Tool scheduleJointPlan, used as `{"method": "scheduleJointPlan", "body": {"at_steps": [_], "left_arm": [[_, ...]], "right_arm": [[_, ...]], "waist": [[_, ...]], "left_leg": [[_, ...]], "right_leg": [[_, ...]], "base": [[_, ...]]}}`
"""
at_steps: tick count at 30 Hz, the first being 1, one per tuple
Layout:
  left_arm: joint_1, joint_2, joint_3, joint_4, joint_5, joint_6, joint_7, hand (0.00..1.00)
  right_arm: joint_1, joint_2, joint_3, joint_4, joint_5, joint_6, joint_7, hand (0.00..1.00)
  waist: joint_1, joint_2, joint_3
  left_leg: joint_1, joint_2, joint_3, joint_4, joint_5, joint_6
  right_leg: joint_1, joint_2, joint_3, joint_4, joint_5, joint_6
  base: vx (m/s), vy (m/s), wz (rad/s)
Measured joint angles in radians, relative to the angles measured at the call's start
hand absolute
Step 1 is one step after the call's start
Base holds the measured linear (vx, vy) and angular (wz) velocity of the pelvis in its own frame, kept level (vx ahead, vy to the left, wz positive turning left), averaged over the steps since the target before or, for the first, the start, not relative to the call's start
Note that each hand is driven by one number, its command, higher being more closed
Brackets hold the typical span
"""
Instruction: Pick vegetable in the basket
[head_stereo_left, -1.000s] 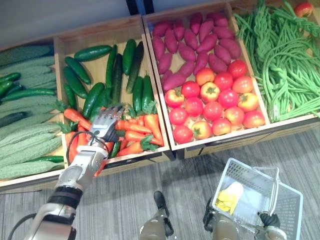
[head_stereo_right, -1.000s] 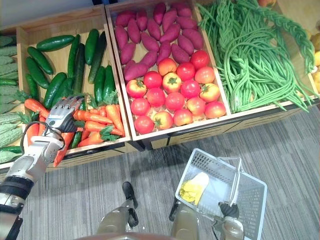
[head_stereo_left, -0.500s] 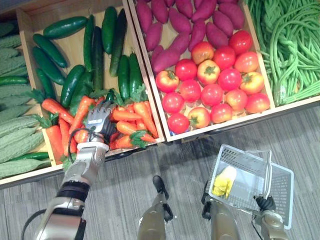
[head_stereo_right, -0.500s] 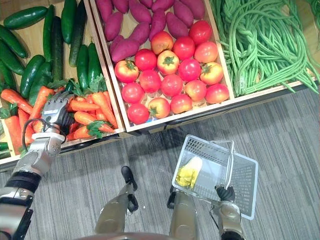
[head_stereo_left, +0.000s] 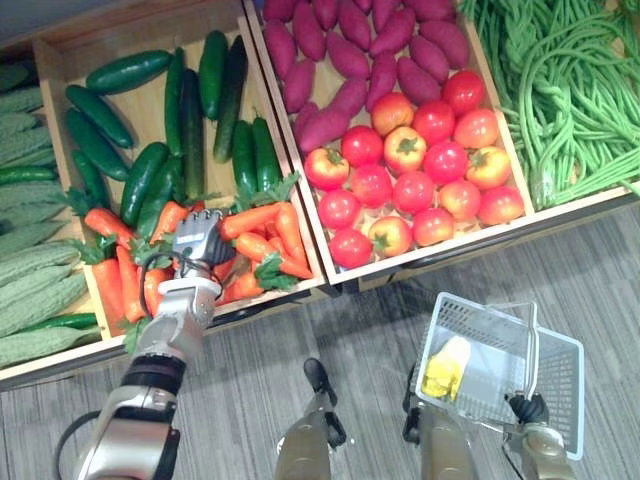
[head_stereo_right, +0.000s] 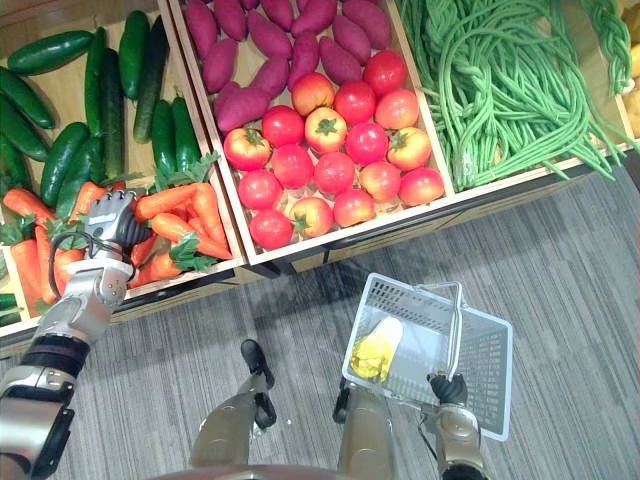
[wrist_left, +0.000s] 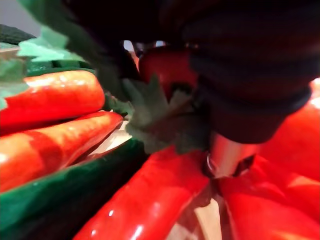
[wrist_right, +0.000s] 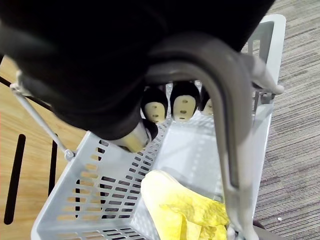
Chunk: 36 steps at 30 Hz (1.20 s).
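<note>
Down at the left, the left hand (head_stereo_left: 197, 240) lies on top of the carrots (head_stereo_left: 258, 232), which are heaped at the near end of a wooden crate (head_stereo_left: 148, 115). The left wrist view looks from very close at orange carrots and their green tops pressing around the hand, but whether it grips one of them or only rests among them I cannot tell. Cucumbers (head_stereo_left: 140, 180) lie just behind the carrots in the same crate. The neighbour crate holds tomatoes (head_stereo_left: 420, 170) in front and purple sweet potatoes (head_stereo_left: 340, 50) behind, and long green beans (head_stereo_left: 560, 90) are piled further to the right. Low at the right, over the grey floor (head_stereo_left: 250, 400) and well apart from the crates, the right hand (head_stereo_right: 447, 388) carries a pale grey basket (head_stereo_right: 400, 300). Its fingers (wrist_right: 185, 106) are curled under the grey handle (wrist_right: 225, 110) and clenched round it. A yellow vegetable (head_stereo_left: 445, 367) lies inside the basket, against the perforated wall on the robot's side.
</note>
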Motion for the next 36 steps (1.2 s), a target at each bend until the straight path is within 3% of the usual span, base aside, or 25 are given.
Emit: {"method": "scheduleJointPlan", "body": {"at_steps": [10, 15, 20, 27, 30, 36], "left_arm": [[0.068, 0.002, 0.014, -0.154, 0.007, 0.000, -0.047, 1.00], [0.068, 0.070, 0.042, -0.261, 0.008, -0.003, -0.047, 1.00], [0.089, 0.093, 0.043, -0.326, 0.010, -0.028, -0.063, 1.00], [0.175, 0.133, 0.019, -0.439, 0.010, -0.113, -0.102, 1.00], [0.190, 0.158, -0.022, -0.474, 0.007, -0.131, -0.109, 1.00], [0.196, 0.183, -0.102, -0.524, -0.007, -0.200, -0.147, 1.00]], "right_arm": [[0.039, -0.001, -0.073, 0.033, -0.056, 0.004, 0.000, 1.00], [0.044, -0.028, -0.121, 0.038, -0.078, 0.015, 0.002, 1.00], [0.043, -0.117, -0.167, 0.050, -0.120, 0.023, 0.009, 1.00], [0.031, -0.293, -0.191, 0.049, -0.207, 0.018, 0.044, 1.00], [0.004, -0.363, -0.137, 0.031, -0.239, 0.012, 0.069, 1.00], [-0.002, -0.527, 0.048, -0.108, -0.317, -0.023, 0.122, 1.00]], "waist": [[0.004, 0.004, -0.004], [0.002, 0.005, -0.018], [-0.009, 0.005, -0.066], [-0.037, 0.006, -0.142], [-0.042, 0.006, -0.148], [-0.085, 0.004, -0.149]], "left_leg": [[0.053, -0.018, -0.065, 0.000, 0.006, 0.008], [0.065, -0.032, -0.075, 0.000, 0.011, 0.015], [0.081, -0.044, -0.084, 0.000, 0.011, 0.019], [0.148, -0.051, -0.022, 0.000, -0.012, 0.026], [0.180, -0.053, 0.041, 0.000, -0.028, 0.024], [0.222, -0.061, 0.156, 0.000, -0.052, 0.021]], "right_leg": [[0.086, -0.023, -0.052, 0.012, -0.011, 0.008], [0.089, -0.041, -0.056, 0.047, -0.027, 0.012], [0.107, -0.043, -0.050, 0.039, -0.023, 0.018], [0.139, -0.026, 0.026, -0.011, 0.005, 0.024], [0.139, -0.017, 0.091, -0.041, 0.026, 0.034], [0.146, -0.002, 0.209, -0.122, 0.097, 0.045]], "base": [[0.04, 0.014, 0.17], [0.02, 0.020, 0.10], [0.05, 0.013, 0.00], [0.06, 0.005, -0.33], [0.03, 0.005, -0.68], [0.02, -0.009, -0.53]]}}
